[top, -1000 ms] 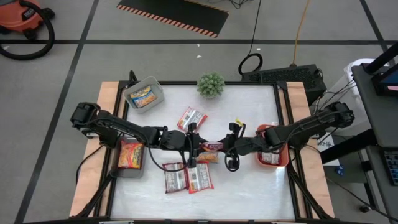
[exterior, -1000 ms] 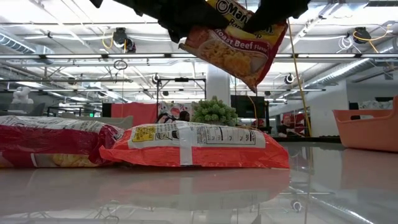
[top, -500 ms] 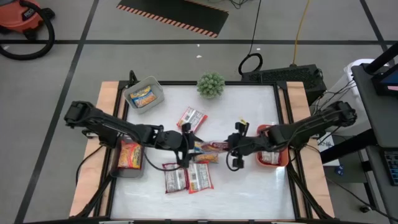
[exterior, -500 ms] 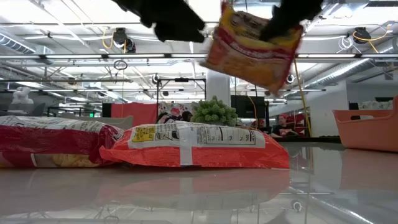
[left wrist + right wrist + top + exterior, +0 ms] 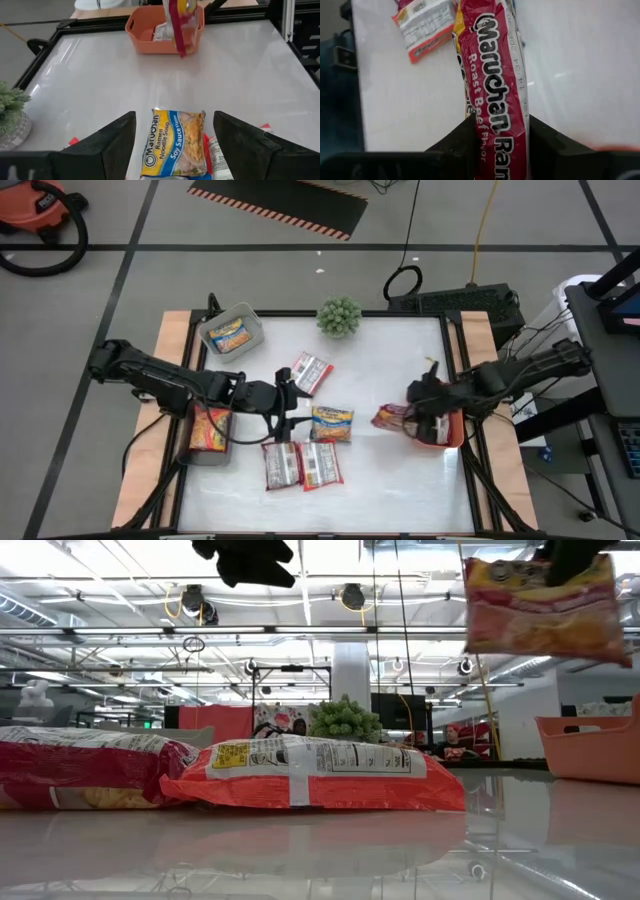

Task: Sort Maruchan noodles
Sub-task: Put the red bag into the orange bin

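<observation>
We see the right gripper (image 5: 418, 412) clamped on a red shiny Roast Beef noodle packet (image 5: 392, 418) — airborne, right of centre, beside the orange plastic bin's (image 5: 457, 437) rim. Left gripper (image 5: 284, 402) gapes empty above the yellow-blue Soy Sauce packet (image 5: 331, 423); bare tabletop between them.

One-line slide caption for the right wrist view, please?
Right gripper shut on a red Maruchan Roast Beef packet, held above the white table.

Seen from above, the right gripper (image 5: 418, 412) holds a red noodle packet (image 5: 391, 418) just beside the orange bin (image 5: 452, 436), while the left gripper (image 5: 287, 402) hangs near a yellow packet (image 5: 331, 423).
</observation>
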### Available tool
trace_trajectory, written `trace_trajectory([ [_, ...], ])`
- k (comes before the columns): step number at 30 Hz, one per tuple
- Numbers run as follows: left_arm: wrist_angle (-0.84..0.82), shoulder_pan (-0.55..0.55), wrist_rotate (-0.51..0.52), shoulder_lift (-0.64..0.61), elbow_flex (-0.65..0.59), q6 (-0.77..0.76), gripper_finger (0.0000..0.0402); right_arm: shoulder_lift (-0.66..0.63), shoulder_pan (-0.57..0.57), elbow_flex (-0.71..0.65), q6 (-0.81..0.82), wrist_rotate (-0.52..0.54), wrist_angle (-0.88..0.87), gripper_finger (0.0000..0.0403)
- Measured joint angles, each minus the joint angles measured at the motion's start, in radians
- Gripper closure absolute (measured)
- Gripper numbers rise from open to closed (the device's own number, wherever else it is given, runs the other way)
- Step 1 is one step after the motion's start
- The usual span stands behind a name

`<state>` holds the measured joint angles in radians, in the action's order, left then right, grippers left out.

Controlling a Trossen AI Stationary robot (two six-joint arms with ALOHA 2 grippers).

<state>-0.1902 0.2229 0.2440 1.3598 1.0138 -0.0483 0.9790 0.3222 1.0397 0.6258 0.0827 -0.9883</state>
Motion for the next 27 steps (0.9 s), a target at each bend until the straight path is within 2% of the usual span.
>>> trace_trajectory([
  [6, -0.010, -0.001, 0.000, 0.011, 0.000, 0.008, 0.0131, -0.128, -0.001, 0.000, 0.099, -0.083, -0.166, 0.0291],
  [10, -0.011, -0.001, 0.000, 0.015, 0.000, 0.008, 0.0130, -0.187, -0.001, 0.000, 0.202, -0.086, -0.311, 0.0292],
  [15, -0.009, -0.001, 0.000, 0.015, 0.000, 0.001, 0.0130, -0.202, -0.001, 0.000, 0.311, -0.084, -0.436, 0.0290],
  [19, -0.009, -0.001, 0.000, 0.014, 0.000, 0.000, 0.0130, -0.199, -0.001, -0.026, 0.259, -0.094, -0.419, 0.0290],
  [27, -0.024, -0.001, 0.000, 0.015, 0.000, -0.010, 0.0130, -0.197, -0.001, -0.160, 0.229, -0.191, -0.298, 0.0289],
])
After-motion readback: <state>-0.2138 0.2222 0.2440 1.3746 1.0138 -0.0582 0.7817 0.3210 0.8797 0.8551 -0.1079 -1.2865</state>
